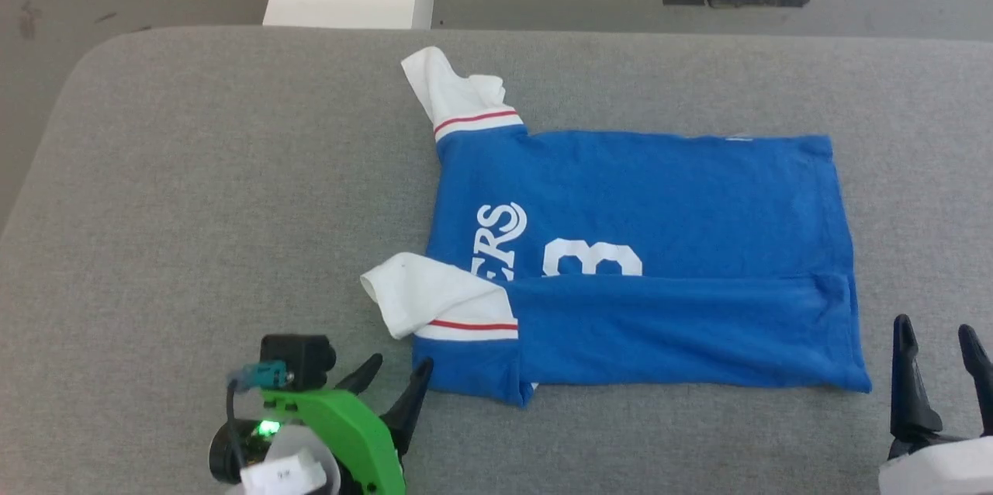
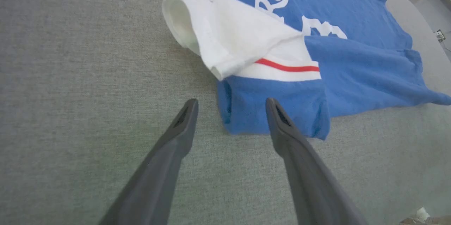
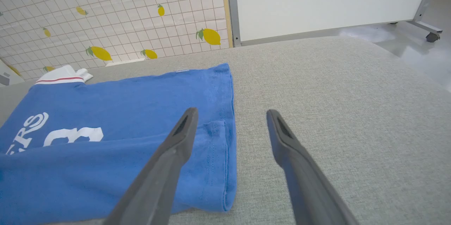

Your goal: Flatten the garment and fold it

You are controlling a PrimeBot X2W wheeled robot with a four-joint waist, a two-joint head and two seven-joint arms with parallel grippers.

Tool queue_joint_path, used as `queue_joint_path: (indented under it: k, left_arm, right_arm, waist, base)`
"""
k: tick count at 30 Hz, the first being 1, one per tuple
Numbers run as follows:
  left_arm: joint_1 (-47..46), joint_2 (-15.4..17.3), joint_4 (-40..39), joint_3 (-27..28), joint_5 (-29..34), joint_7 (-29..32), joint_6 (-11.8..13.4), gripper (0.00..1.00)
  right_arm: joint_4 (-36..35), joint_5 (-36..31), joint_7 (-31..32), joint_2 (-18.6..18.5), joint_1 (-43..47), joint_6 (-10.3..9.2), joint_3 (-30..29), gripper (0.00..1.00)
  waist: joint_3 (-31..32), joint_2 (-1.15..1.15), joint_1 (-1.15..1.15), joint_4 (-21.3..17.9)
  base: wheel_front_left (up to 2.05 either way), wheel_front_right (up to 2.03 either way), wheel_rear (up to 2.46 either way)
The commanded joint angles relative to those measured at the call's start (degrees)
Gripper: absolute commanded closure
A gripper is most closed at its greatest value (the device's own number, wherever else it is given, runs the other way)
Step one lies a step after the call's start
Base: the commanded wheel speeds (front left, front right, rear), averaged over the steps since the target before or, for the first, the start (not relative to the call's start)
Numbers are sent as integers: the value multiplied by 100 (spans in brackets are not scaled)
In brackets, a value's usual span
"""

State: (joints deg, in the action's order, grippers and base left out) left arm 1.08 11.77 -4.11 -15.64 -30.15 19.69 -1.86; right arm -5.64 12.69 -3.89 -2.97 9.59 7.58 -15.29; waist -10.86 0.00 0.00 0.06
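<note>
A royal-blue garment [image 1: 644, 200] with white lettering and a number lies sideways on a grey cloth-covered counter [image 1: 194, 192], collar end to the robot's left and hem to its right. Its near long edge is folded up over the body, hiding the lower part of the print. The white near sleeve [image 1: 419, 297] lies on that fold, and the far sleeve [image 1: 450, 91] sticks out, crumpled, past the far edge.

The left gripper [image 1: 402, 361] hovers just beside the near shoulder corner, jaws released and empty. The right gripper [image 1: 933, 324] sits just beside the near hem corner, jaws likewise released.

The lengthwise fold looks half done. Both arms should likely pinch matching corners, lift evenly and keep the cloth taut. The loose sleeves need tucking inward first so they don't bunch.
</note>
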Motion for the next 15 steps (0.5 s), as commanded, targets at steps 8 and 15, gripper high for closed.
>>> queue_joint_path:
  k: [8,15]
  left_arm:
    - [-518,-120,534,-109,-304,656,94,0]
    - [-569,-207,930,-182,-531,1177,221,100]
  right_arm:
    - [116,16,-81,9,-286,-9,9,0]
    - [183,-5,-78,9,-365,-9,28,0]
  waist:
    - [-377,0,0,-167]
    - [-366,0,0,-240]
  base:
    - [0,0,0]
    - [0,0,0]
